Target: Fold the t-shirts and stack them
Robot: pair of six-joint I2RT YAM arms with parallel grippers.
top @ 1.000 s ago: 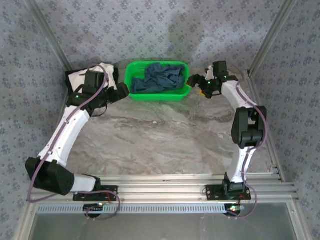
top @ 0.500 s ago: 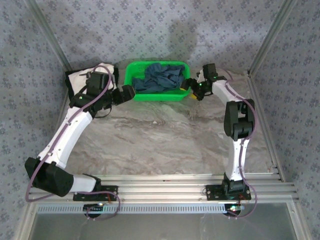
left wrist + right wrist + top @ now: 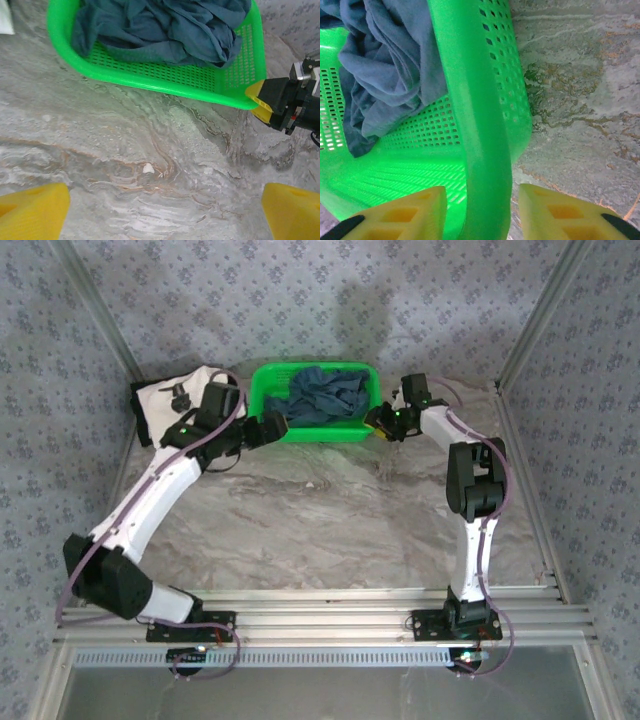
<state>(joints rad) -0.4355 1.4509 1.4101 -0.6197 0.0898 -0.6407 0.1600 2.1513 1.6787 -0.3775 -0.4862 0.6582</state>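
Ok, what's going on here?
A green basket holds a crumpled blue shirt. The right gripper straddles the basket's right rim, jaws open on either side. The left gripper hovers open over the table by the basket's near left corner. A white shirt lies at the back left. Neither shirt is held.

Glossy perforated green plastic basket (image 3: 485,125), soft matt teal cloth t-shirt (image 3: 165,25), smooth marbled tabletop (image 3: 150,140)

Shirt (image 3: 322,392) in basket (image 3: 330,430), second shirt (image 3: 160,398) seemingly left
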